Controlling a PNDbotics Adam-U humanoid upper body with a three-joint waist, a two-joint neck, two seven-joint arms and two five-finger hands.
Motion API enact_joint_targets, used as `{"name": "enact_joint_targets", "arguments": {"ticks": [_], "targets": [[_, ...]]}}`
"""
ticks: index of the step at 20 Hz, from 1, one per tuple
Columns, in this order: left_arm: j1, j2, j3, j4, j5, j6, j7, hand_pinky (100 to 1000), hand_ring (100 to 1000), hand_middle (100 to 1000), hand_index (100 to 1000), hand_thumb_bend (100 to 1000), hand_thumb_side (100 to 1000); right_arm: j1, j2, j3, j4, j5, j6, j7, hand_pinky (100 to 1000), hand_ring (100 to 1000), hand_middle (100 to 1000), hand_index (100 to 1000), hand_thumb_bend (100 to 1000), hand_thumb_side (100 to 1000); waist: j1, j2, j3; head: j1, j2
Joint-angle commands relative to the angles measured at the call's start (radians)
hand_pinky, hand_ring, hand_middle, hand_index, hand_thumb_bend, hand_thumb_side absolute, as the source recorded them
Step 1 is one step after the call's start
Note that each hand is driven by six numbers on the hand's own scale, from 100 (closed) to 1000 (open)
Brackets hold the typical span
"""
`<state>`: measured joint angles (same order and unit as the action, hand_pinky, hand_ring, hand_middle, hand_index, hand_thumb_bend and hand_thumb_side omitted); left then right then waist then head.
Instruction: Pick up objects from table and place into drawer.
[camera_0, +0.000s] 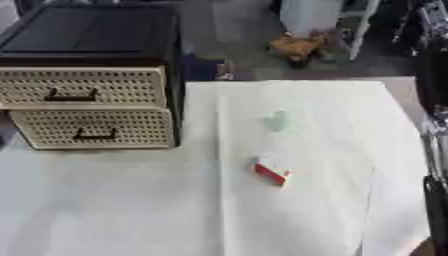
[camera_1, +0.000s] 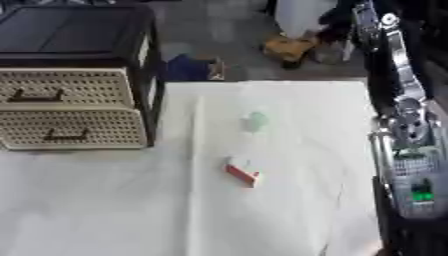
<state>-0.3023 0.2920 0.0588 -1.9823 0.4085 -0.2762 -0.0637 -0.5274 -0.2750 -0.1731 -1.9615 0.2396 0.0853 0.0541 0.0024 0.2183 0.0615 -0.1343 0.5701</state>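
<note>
Red-and-white box (camera_0: 272, 172) lies just below the table's (camera_0: 105, 210) middle, its long axis running from 10 to 4 o'clock. At its 12 o'clock, near but apart, you have a pale green thing (camera_0: 278, 120), too faint to name. Both rattan drawers (camera_0: 92, 127) stand at 10 o'clock, handles facing you. Your right arm (camera_1: 407, 150) runs down the 3 o'clock edge; you cannot tell its hand's fingers.

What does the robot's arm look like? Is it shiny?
Only the right arm shows, along the right edge of the right eye view. It is mostly shiny-looking silver, with black behind it and at its lower part, and a small green patch sits low on it. You cannot tell its hand's fingers.
</note>
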Motion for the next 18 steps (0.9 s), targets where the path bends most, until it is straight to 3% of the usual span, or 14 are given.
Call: {"name": "enact_joint_targets", "arguments": {"ticks": [1, 5, 7, 9, 14, 18], "targets": [[-0.025, 0.055, 0.02, -0.018, -0.033, -0.04, 0.005, 320, 394, 509, 771, 100, 964, -0.011, -0.02, -0.009, -0.016, -0.003, -0.001, 0.001, 637, 566, 570, 868, 146, 1000, 0.001, -0.015, 0.0, -0.006, -0.004], [-0.052, 0.158, 0.05, -0.018, -0.181, -0.118, 0.021, 296, 388, 518, 780, 100, 836, -0.011, -0.023, -0.008, -0.014, -0.002, -0.002, 0.0, 638, 567, 570, 868, 147, 1000, 0.001, -0.017, 0.002, -0.012, -0.003], [-0.058, 0.199, 0.051, -0.018, -0.256, -0.146, 0.029, 294, 391, 525, 785, 100, 815, -0.013, -0.024, -0.008, -0.014, -0.001, -0.002, 0.0, 638, 567, 570, 868, 148, 1000, 0.002, -0.016, 0.002, -0.012, -0.005], [-0.061, 0.281, 0.038, -0.018, -0.335, -0.194, 0.016, 297, 409, 548, 804, 100, 717, -0.014, -0.028, -0.007, -0.013, -0.001, -0.003, 0.001, 637, 566, 570, 869, 149, 1000, 0.006, -0.014, 0.003, -0.015, -0.007], [-0.053, 0.443, -0.006, -0.018, -0.513, -0.314, -0.01, 308, 438, 560, 826, 100, 622, -0.016, -0.033, -0.006, -0.012, 0.0, -0.004, 0.003, 637, 566, 570, 869, 149, 1000, 0.012, -0.01, 0.003, -0.027, -0.01], [-0.055, 0.551, -0.026, -0.018, -0.611, -0.354, -0.015, 322, 461, 564, 828, 100, 584, -0.018, -0.036, -0.005, -0.012, 0.0, -0.004, 0.003, 638, 567, 570, 869, 148, 1000, 0.014, -0.008, 0.003, -0.035, -0.006]]}}
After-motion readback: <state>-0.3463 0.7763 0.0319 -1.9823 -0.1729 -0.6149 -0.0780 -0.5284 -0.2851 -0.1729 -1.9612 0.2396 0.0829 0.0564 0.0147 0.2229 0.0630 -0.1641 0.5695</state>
